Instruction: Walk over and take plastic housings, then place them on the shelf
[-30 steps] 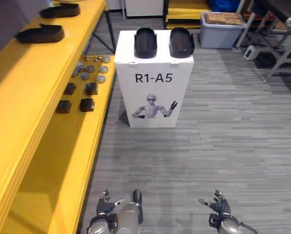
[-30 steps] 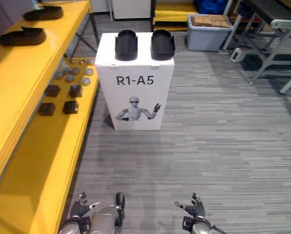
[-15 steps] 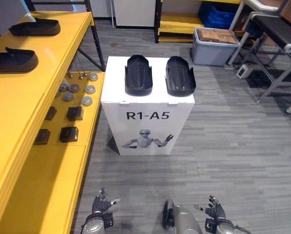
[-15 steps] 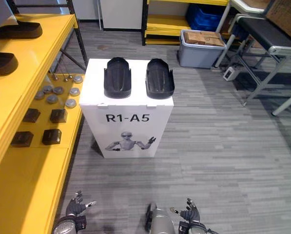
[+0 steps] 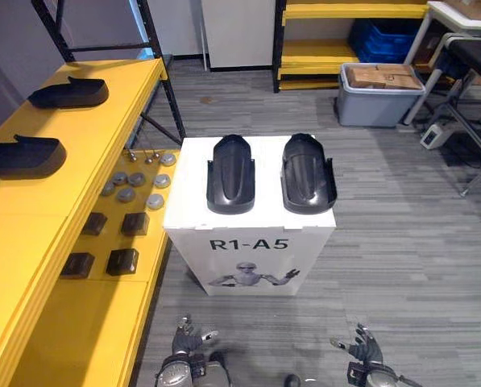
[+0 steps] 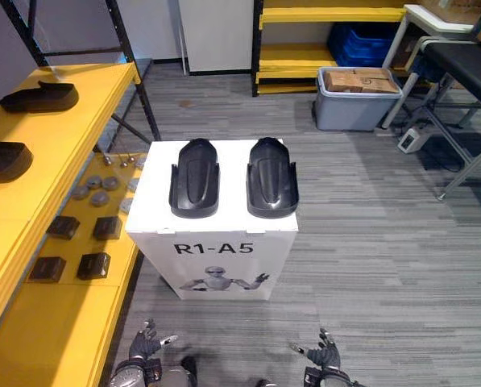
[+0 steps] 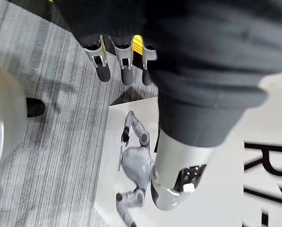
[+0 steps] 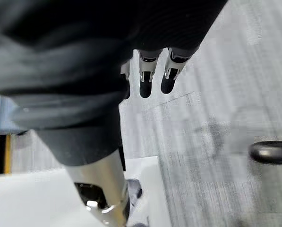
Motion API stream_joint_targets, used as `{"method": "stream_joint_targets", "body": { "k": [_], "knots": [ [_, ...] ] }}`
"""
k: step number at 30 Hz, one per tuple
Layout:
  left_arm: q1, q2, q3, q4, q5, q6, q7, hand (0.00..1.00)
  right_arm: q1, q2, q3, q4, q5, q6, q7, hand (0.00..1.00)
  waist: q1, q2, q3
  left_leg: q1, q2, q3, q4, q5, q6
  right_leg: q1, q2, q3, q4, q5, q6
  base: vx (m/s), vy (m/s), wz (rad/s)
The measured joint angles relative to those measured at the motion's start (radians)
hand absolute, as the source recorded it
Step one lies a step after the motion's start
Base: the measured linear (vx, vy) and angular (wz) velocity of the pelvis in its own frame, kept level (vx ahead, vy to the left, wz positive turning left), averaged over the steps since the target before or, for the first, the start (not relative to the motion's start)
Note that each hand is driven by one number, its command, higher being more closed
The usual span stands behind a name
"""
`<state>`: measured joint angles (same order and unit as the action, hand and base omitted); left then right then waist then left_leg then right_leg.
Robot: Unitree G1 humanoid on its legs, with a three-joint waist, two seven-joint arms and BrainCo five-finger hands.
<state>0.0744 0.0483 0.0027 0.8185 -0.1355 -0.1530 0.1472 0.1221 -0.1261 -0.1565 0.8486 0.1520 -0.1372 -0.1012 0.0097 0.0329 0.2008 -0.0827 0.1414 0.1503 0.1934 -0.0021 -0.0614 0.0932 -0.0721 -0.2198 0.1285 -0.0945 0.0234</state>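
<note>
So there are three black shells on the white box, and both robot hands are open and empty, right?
The white box carries two black shells, not three: the left shell and the right shell, as the left eye view shows. The left hand and right hand are open and empty.

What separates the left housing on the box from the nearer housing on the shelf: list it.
The left housing lies on the white box, lengthwise away from the robot. The nearer shelf housing lies on the yellow shelf, crosswise. Both are black and untouched.

2 black housings (image 6: 194, 178) lie atop the white box (image 6: 213, 242).
</note>
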Motion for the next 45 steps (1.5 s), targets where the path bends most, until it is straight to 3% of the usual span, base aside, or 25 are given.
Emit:
{"method": "stream_joint_targets", "body": {
  "k": [4, 8, 11, 13, 18, 23, 24, 25, 29, 32, 36, 45],
  "knots": [
    [0.026, 0.029, 0.001, 0.037, 0.001, 0.0, 0.0, 0.0, 0.001, 0.007, 0.002, -0.001, -0.001, -0.001, 0.0, 0.0, 0.004, -0.005, -0.012, 0.09, -0.048, 0.047, -0.123, 0.034, 0.018, 0.014, -0.039, 0.039, -0.001, -0.013, 0.021, 0.1, 0.106, -0.2],
    [0.041, 0.048, 0.004, 0.055, 0.002, 0.001, 0.0, 0.0, 0.005, 0.005, -0.003, -0.038, -0.001, -0.001, -0.003, 0.0, 0.003, -0.013, -0.018, 0.144, -0.056, 0.066, -0.218, 0.075, 0.014, 0.013, -0.034, 0.053, -0.001, -0.014, 0.022, 0.04, 0.023, -0.11],
    [0.056, 0.049, 0.009, 0.052, 0.004, 0.001, -0.001, 0.0, 0.037, -0.004, -0.052, -0.188, -0.002, -0.001, -0.011, 0.0, -0.005, -0.018, -0.029, 0.156, -0.056, 0.072, -0.248, 0.087, 0.014, 0.006, -0.028, 0.064, -0.001, -0.013, 0.022, 0.01, 0.014, -0.1],
    [0.09, 0.054, 0.01, 0.024, 0.004, 0.0, -0.005, 0.0, 0.054, -0.049, -0.097, -0.366, -0.017, -0.002, -0.02, 0.0, -0.019, -0.019, -0.046, 0.158, -0.058, 0.087, -0.266, 0.092, 0.017, -0.009, -0.027, 0.08, -0.001, -0.013, 0.022, -0.01, 0.032, -0.19],
    [0.138, 0.072, 0.009, 0.022, 0.007, -0.001, -0.026, 0.0, 0.059, -0.139, -0.196, -0.565, -0.067, -0.015, -0.041, 0.0, -0.027, -0.03, -0.08, 0.156, -0.065, 0.092, -0.279, 0.092, 0.018, -0.022, -0.028, 0.1, -0.013, -0.013, 0.022, 0.0, 0.024, -0.09],
    [0.163, 0.077, 0.007, 0.005, 0.007, -0.005, -0.041, 0.0, -0.018, -0.223, -0.195, -0.662, -0.127, -0.018, -0.068, 0.0, -0.032, -0.031, -0.085, 0.151, -0.066, 0.077, -0.279, 0.093, 0.018, -0.024, -0.028, 0.099, -0.016, -0.013, 0.023, -0.01, 0.002, 0.02],
    [0.167, 0.083, -0.01, 0.004, 0.007, -0.022, -0.055, 0.0, -0.19, -0.326, -0.104, -0.671, -0.145, -0.044, -0.083, 0.0, -0.025, -0.028, -0.092, 0.139, -0.068, 0.062, -0.279, 0.094, 0.02, -0.031, -0.028, 0.094, -0.017, -0.013, 0.023, -0.03, 0.014, 0.13],
    [0.165, 0.085, -0.012, 0.004, 0.007, -0.023, -0.061, 0.0, -0.213, -0.329, -0.094, -0.67, -0.149, -0.048, -0.083, 0.0, -0.016, -0.028, -0.092, 0.138, -0.068, 0.061, -0.279, 0.095, 0.021, -0.03, -0.028, 0.092, -0.019, -0.012, 0.022, -0.03, 0.016, 0.13],
    [0.169, 0.09, -0.028, 0.005, 0.006, -0.025, -0.066, 0.0, -0.273, -0.343, -0.058, -0.596, -0.149, -0.051, -0.09, 0.0, -0.022, -0.027, -0.094, 0.128, -0.071, 0.038, -0.28, 0.097, 0.024, -0.023, -0.028, 0.072, -0.026, -0.008, 0.023, 0.0, 0.005, 0.1],
    [0.16, 0.093, -0.05, 0.004, 0.003, -0.033, -0.066, 0.0, -0.514, -0.411, 0.12, -0.317, -0.149, -0.041, -0.103, 0.0, -0.016, -0.021, -0.093, 0.107, -0.069, 0.018, -0.28, 0.107, 0.027, -0.032, -0.025, 0.065, -0.042, 0.006, 0.021, -0.03, 0.005, 0.09],
    [0.147, 0.092, -0.07, -0.009, -0.001, -0.035, -0.063, 0.0, -0.661, -0.368, 0.139, -0.182, -0.155, -0.024, -0.113, 0.0, 0.03, -0.007, -0.076, 0.097, -0.072, -0.009, -0.281, 0.114, 0.028, -0.026, -0.027, 0.039, -0.046, 0.008, 0.02, -0.04, 0.012, 0.21],
    [0.134, 0.091, -0.079, -0.014, -0.015, -0.035, -0.027, 0.0, -0.947, -0.335, 0.138, 0.092, -0.176, 0.032, -0.175, 0.0, 0.031, 0.019, -0.009, 0.058, -0.081, -0.038, -0.281, 0.123, 0.031, -0.036, -0.031, 0.006, -0.07, 0.018, 0.023, -0.01, 0.011, 0.11]
  ]
}}
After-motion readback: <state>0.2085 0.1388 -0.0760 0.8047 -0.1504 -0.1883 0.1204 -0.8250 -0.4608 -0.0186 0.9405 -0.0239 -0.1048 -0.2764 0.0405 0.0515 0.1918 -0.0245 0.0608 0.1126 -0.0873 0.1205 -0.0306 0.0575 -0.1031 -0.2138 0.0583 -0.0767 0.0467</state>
